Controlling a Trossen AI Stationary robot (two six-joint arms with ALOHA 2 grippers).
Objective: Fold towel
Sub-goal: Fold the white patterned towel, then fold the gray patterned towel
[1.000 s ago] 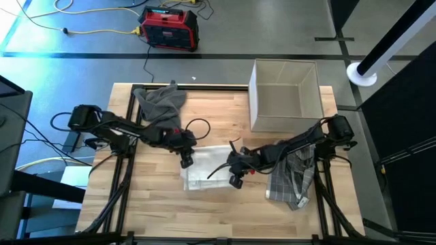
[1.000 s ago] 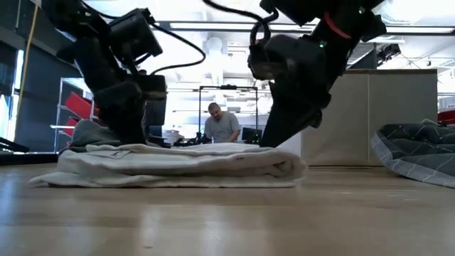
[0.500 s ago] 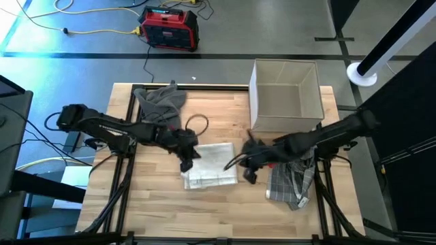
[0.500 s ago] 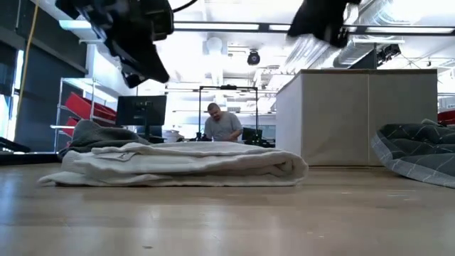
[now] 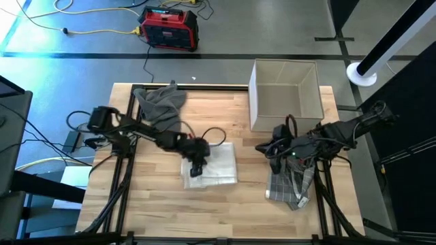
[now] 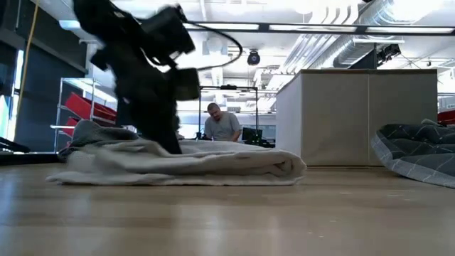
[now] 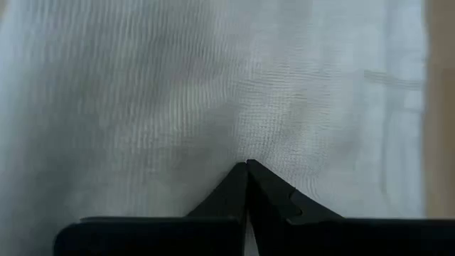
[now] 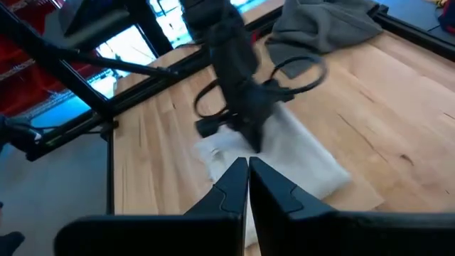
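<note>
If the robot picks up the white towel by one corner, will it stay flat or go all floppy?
Probably floppy: the white towel lies in soft, rounded folds. It likely unfolds if lifted by one edge. Pushed, it would probably bunch up, as it sags under the left gripper.

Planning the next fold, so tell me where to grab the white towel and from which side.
Take the white towel at its loose layered edge, nearest the left gripper, coming down from above. The low view shows a rolled fold at the other end, too thick to pinch, while the thin layers taper flat. The right gripper is withdrawn over the plaid cloth, so the left is probably better placed.
</note>
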